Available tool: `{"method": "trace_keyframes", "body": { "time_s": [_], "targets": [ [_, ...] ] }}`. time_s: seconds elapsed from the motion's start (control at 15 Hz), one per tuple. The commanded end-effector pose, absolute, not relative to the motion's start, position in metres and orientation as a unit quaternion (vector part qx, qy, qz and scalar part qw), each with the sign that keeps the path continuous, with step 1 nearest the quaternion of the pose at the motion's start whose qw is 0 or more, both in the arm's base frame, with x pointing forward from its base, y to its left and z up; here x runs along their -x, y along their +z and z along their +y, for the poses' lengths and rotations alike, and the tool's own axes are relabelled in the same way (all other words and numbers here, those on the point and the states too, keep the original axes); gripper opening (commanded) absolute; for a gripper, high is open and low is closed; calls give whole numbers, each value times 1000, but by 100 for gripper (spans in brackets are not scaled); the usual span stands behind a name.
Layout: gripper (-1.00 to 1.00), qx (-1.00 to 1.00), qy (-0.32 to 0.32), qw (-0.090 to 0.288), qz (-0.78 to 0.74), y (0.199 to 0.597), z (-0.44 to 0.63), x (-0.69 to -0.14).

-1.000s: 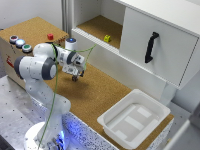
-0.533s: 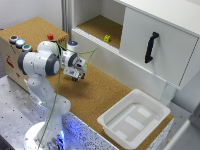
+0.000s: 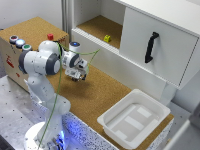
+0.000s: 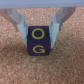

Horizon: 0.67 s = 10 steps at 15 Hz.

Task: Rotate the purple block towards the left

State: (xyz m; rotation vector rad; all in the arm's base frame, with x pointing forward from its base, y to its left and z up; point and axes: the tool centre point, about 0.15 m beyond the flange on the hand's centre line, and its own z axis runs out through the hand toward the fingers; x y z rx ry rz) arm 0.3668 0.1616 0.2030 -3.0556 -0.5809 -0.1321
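1. Since the earlier frames, our white Franka arm (image 3: 42, 62) has shifted slightly toward the exterior view's right and kept low over the cork, its wrist now just in front of the cabinet's lower edge.
2. We see the gripper (image 4: 39, 31) pinching the small dark purple, almost black block with yellow letters (image 4: 39, 40); both pale fingers (image 4: 21, 27) press against its opposite sides in the wrist view.
3. We read an "O" on the block's upper face and a "G" on the face below it.
4. We find the block resting on the brown cork surface (image 3: 100, 95), under the gripper (image 3: 76, 76); in the exterior view the gripper hides the block itself.
5. We note a small yellow block (image 3: 107, 38) on the cork shelf inside the open white cabinet (image 3: 150, 45), well apart from the gripper.
6. We see a small red block (image 3: 50, 36) on top of the wooden box (image 3: 15, 60) at the exterior view's left, near three round buttons (image 3: 20, 43).
7. We see a white plastic tray (image 3: 132, 119) on the cork toward the exterior view's right.
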Motion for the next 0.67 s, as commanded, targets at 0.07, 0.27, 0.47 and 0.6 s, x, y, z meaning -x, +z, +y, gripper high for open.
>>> {"method": "trace_keyframes", "body": {
  "time_s": [0.07, 0.27, 0.47, 0.6],
  "targets": [
    [-100, 980, -38, -1, -197, 235, 165, -364],
    [-100, 974, -35, -8, -222, 243, 173, -368],
    [-100, 955, -13, -34, -295, 248, 179, -375],
    [-100, 937, -3, -41, -346, 252, 180, -381]
  ]
}}
